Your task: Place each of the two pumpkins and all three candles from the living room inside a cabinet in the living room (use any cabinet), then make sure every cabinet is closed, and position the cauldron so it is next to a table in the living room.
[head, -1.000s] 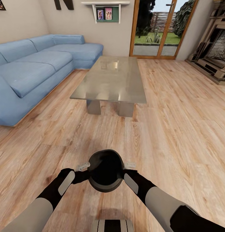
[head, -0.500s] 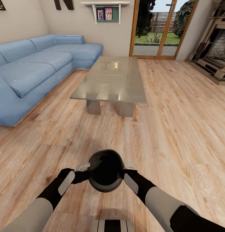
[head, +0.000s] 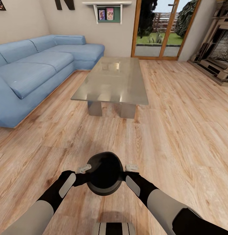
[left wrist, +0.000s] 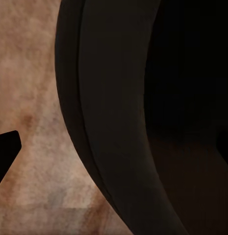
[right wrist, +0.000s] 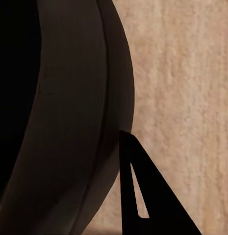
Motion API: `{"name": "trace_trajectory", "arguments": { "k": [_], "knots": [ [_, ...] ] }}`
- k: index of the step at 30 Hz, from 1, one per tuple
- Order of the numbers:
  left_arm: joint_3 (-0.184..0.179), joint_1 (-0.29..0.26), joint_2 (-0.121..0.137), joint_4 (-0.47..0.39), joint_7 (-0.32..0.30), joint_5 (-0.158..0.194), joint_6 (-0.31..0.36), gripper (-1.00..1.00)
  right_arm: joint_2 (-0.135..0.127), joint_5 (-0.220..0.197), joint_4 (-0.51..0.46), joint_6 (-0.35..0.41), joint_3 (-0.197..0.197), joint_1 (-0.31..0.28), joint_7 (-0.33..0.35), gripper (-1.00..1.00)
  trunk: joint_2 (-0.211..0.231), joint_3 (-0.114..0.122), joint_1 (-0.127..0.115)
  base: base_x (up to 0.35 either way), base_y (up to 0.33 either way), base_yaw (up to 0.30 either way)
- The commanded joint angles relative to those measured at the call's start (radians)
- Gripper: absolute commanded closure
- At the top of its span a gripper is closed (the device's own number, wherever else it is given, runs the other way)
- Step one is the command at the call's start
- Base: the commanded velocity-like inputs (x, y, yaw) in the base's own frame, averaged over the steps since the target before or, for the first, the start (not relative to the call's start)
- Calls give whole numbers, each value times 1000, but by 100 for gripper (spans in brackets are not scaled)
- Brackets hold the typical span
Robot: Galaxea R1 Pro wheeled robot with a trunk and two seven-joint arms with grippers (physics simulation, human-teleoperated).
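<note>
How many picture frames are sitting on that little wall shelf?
2, side by side under the white wall shelf, against its green back: one at left, one at right. Others may be hidden out of view.

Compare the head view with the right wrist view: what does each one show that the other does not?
Head view alone: the blue corner sofa, the glass-topped coffee table, the glass patio door, the fireplace and both arms flanking the cauldron. Right wrist view alone: a close look at the cauldron's curved outer wall, with a dark pointed gripper finger beside it. Both share the black cauldron and the light wood-plank floor.
</note>
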Motion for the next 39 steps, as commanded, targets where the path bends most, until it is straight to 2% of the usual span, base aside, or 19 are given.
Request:
{"name": "trace_trajectory", "arguments": {
  "k": [1, 13, 14, 39],
  "knots": [
    [-5, 0, 1, -2, 10, 11, 2, -100, 0, -8, 0, 3, 7, -1, -8, 100, 0, -1, 0, 0, 0, 0],
    [-5, 0, 1, -2, 10, 11, 2, -100, 0, -8, 0, 3, 7, -1, -8, 100, 0, -1, 0, 0, 0, 0],
    [-5, 0, 1, -2, 10, 11, 2, 100, 0, -8, 0, 3, 6, -1, -8, 100, 0, -1, 0, 0, 0, 0],
    [-4, 0, 2, -2, 28, 9, 1, 100, 0, -8, 0, 2, 6, -1, -8, 100, 0, -1, 0, 0, 0, 0]
  ]
}}
